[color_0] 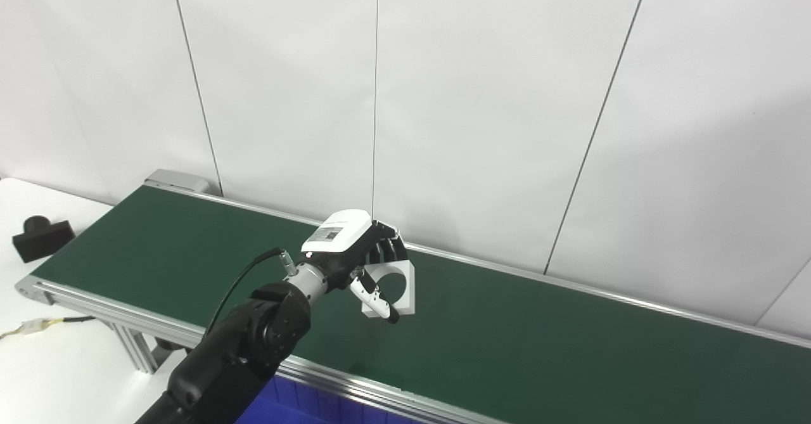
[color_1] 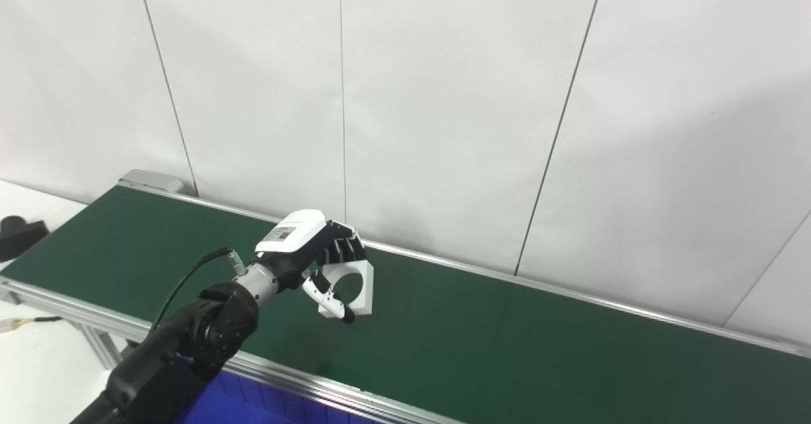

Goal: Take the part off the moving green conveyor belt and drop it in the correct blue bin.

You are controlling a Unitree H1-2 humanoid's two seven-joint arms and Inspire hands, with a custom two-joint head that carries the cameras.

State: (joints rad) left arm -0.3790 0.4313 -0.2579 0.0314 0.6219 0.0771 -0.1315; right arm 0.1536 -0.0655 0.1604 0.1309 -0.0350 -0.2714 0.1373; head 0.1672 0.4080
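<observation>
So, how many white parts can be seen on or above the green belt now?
1. The single white part, a block with a round hole, is held up above the middle of the green belt, with the left hand closed on it. More may lie outside the view.

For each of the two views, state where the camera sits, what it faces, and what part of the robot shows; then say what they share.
Left eye view: on the robot's head, looking down at the long green conveyor belt and white wall; the black left arm and left robot hand show, with a blue bin at the bottom edge.
Right eye view: beside it, slightly to the right, facing the same way; same arm and hand.
Shared: the hand closed around the white square part with a round hole, and a black block far left.
</observation>
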